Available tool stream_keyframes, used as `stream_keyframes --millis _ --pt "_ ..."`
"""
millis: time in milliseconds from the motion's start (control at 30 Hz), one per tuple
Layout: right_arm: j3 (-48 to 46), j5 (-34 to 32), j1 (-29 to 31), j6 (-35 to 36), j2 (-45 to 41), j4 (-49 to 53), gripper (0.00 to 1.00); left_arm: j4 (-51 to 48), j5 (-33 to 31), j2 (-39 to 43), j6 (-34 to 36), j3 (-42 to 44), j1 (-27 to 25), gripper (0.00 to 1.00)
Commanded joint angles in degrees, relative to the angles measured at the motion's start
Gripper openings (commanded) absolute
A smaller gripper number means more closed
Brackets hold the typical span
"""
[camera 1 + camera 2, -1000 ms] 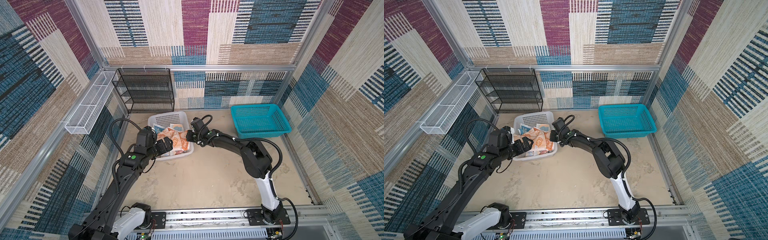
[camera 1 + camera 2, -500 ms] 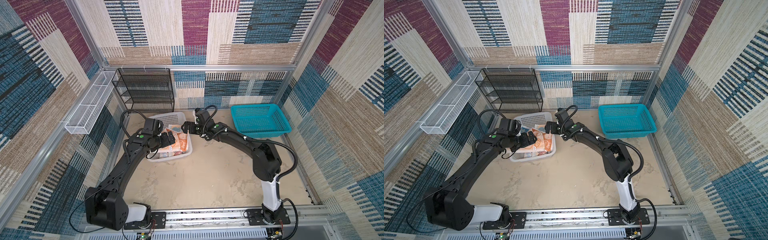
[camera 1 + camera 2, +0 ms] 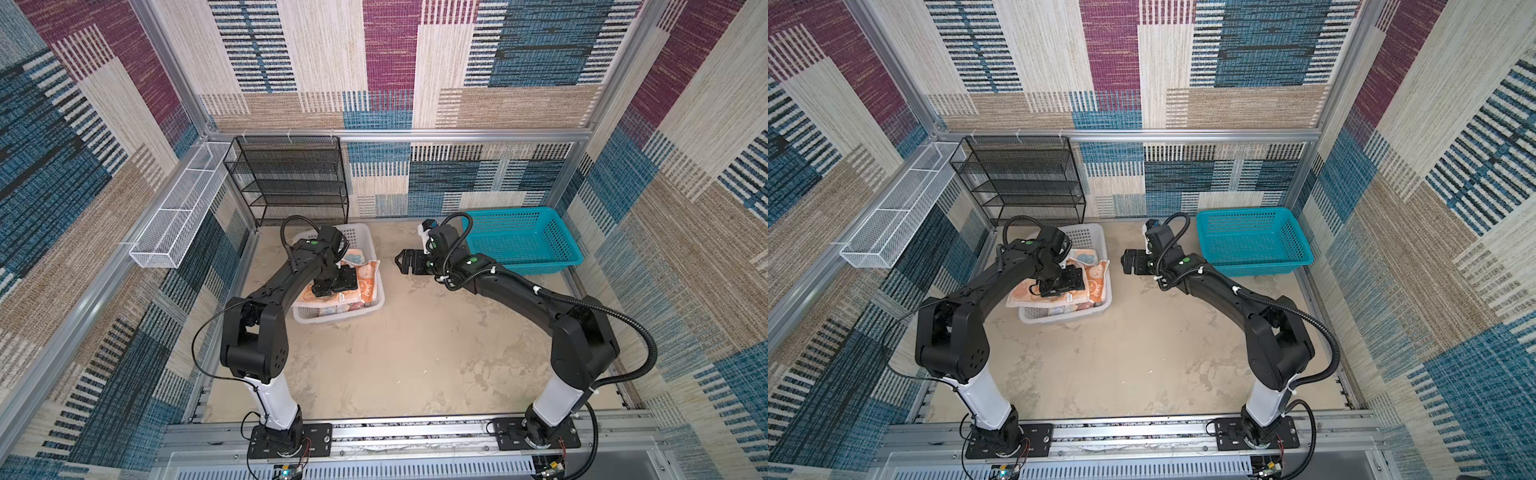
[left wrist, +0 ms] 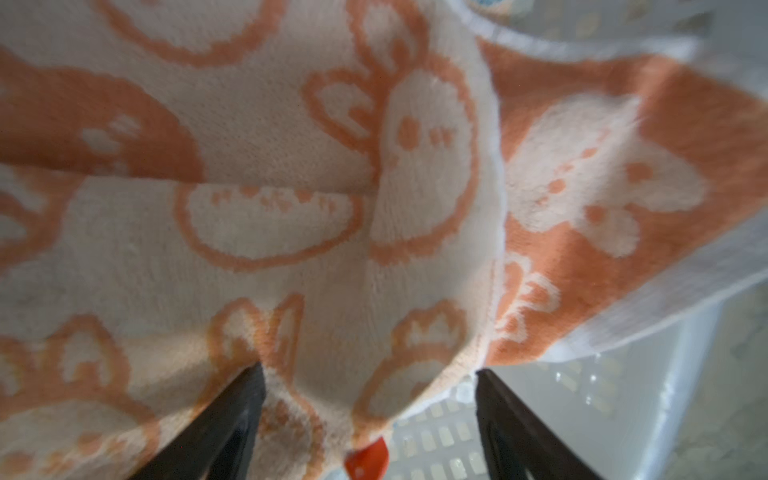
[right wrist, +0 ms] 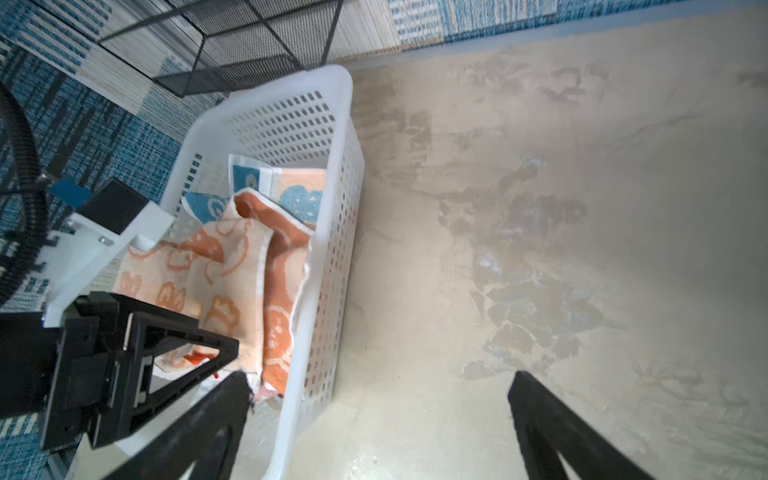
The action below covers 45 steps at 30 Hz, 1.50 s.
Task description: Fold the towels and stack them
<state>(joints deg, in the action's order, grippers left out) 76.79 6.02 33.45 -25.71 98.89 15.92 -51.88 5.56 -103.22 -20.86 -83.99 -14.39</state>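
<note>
Orange-and-cream rabbit towel (image 4: 374,187) bunches under my left hand (image 4: 368,370), whose fingers stand spread either side of a raised fold, touching it but not clenched. The towel lies crumpled in the white basket (image 5: 336,174), atop blue-printed towels (image 5: 299,199). My right hand (image 5: 378,376) hangs released and empty over the bare surface (image 5: 540,208) beside that basket. Farther off stands the teal basket (image 3: 519,241).

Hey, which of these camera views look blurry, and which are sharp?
Left wrist view: the orange towel fills the frame, soft and out of focus. Right wrist view: the white basket is slightly smeared. Both top views: sharp, evenly lit.
</note>
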Motion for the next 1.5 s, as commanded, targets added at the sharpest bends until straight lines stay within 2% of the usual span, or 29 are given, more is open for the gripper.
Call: stream_keyframes --millis 0,33,200,267,367,700,800,967,1033,1200,1300,1467 --pt "-1.6 3.3 0.0 -0.7 0.0 -4.1 0.99 -4.1 -2.8 -1.2 2.1 -1.7 -0.2 0.66" --pt "-1.9 3.7 0.0 -1.0 0.2 -4.4 0.99 -4.2 -3.1 -1.3 2.3 -1.8 -0.2 0.61" --pt "-3.1 5.5 0.4 -1.9 1.5 -6.4 0.99 -4.7 -3.2 -1.1 2.1 -2.2 -0.2 0.23" --pt "-2.9 5.8 0.9 -2.0 2.5 -6.9 0.99 -4.7 -3.3 -0.5 2.1 -2.3 -0.2 0.16" --pt "-1.8 6.7 2.4 -2.5 4.6 -7.3 0.99 -5.1 -3.1 0.2 2.4 -2.7 -0.2 0.0" --pt "1.7 12.5 8.0 -8.3 10.3 -12.2 0.99 -9.5 -6.3 8.8 3.5 -10.3 1.1 0.0" --pt "4.1 14.2 9.7 -9.9 12.7 -13.7 0.99 -9.5 -5.4 11.9 2.5 -12.3 2.4 0.0" --pt "9.7 15.6 12.1 -10.9 16.2 -13.1 0.99 -10.9 -4.6 13.8 2.8 -15.2 2.9 0.0" --pt "10.8 14.0 12.2 -10.5 16.0 -11.4 0.99 -11.5 -4.4 13.8 3.3 -15.6 3.1 0.0" --pt "6.4 4.1 10.7 -8.4 8.4 -8.5 0.99 -10.8 3.1 13.8 2.9 -14.4 3.3 0.0" --pt "1.5 6.4 8.6 -10.7 3.3 -13.0 0.99 -8.2 8.0 13.7 0.7 -12.5 3.2 0.0" --pt "0.3 9.9 8.2 -13.3 2.3 -16.9 0.99 -0.1 13.0 15.6 -4.3 -7.6 1.5 0.0"
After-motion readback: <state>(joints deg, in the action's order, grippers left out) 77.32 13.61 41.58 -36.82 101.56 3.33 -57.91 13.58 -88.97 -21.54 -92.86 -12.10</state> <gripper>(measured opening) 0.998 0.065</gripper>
